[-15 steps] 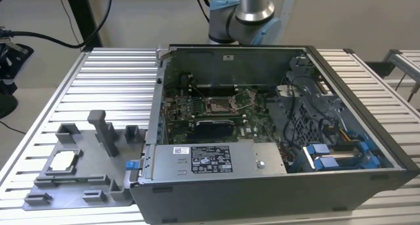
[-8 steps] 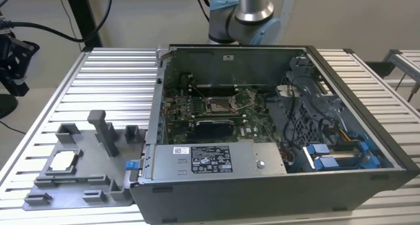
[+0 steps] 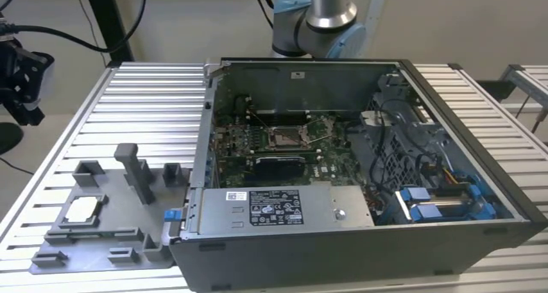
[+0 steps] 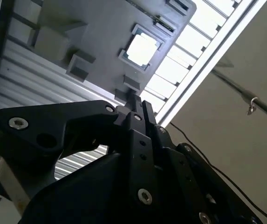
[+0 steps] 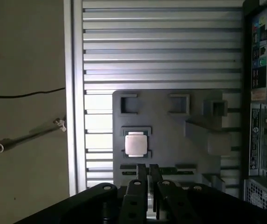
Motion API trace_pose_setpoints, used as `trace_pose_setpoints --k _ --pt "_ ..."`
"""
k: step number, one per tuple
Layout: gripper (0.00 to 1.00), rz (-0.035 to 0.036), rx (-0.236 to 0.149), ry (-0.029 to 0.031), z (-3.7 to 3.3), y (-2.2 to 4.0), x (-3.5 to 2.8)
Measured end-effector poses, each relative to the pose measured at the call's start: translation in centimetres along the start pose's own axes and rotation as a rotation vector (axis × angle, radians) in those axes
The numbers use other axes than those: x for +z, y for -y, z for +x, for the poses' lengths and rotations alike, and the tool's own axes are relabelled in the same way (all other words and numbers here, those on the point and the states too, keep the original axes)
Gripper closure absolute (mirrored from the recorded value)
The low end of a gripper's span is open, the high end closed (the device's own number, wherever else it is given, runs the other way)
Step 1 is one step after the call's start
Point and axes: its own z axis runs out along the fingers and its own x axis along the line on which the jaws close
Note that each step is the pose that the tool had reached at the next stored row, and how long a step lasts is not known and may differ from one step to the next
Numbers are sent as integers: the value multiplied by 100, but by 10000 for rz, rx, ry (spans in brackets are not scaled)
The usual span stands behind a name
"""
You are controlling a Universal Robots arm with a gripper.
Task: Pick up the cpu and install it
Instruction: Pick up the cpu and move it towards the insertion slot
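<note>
Tabletop: ribbed metal tabletop (image 3: 145, 107); on the exterior view's left it carries a fixture, and from the middle to the right the machine.
Fixture plate: a grey fixture plate (image 3: 128, 219) with raised blocks and posts lies flat near the tabletop's left edge in the exterior view.
Cpu: the cpu (image 3: 83, 208) sits silver side up in a square nest on that plate. It is well apart from the case and not yet lifted.
Computer case: the open computer case (image 3: 342, 258) lies on its side just beside the plate, with the board exposed.
Socket: the dark socket (image 3: 285, 137) on the board has its metal frame around it and no chip can be made out in it.
Arm: the arm (image 3: 330, 8) rises behind the case.
End effector: in the first wrist view the end effector (image 5: 148, 167) has its two fingers drawn together, a thin slit between them, holding nothing.
Cpu from end effector: the cpu lies ahead of the fingertips, out past them, a little off their line and clear of them. It is well away and not touching.
Cpu's axis: the cpu is square, so it has no long axis. In the first wrist view its sides look square to the fingers' line.
Nearer arm: there is one arm only.
</note>
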Motion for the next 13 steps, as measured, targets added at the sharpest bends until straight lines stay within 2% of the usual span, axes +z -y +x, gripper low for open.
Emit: trace_pose_setpoints --k 13 --pt "0 -2 -1 77 0 0 0"
